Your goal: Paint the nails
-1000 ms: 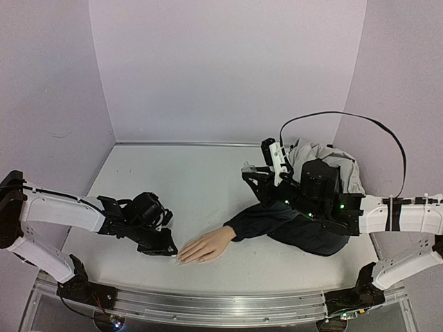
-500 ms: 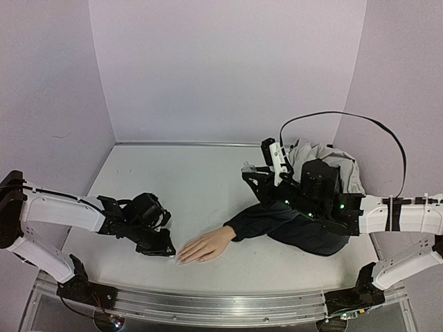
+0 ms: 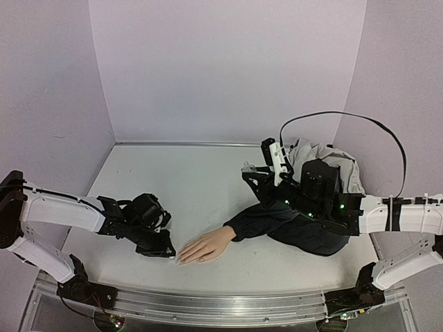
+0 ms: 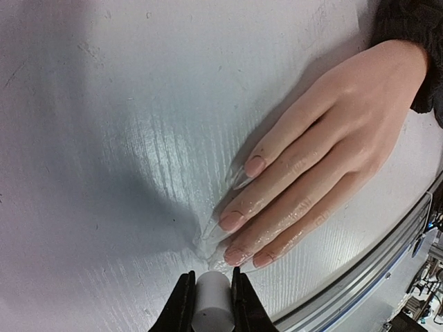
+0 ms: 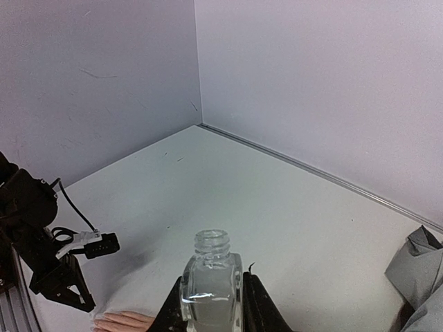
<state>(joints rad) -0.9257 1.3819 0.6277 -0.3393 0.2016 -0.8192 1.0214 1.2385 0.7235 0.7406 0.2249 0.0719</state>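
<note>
Left tool [image 4: 210, 315], barely drawn back, apparently mid-stroke, clamps the brush handle [image 4: 211, 287] beside the nails [image 4: 230, 221]; right tool [image 5: 211, 304] grips the bottle [image 5: 210, 273].

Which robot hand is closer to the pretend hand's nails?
Left. The left hand sits right at the nails, gripping a white handle by the fingertips. The right hand is far off, beyond the dark sleeve, gripping the clear bottle.
</note>
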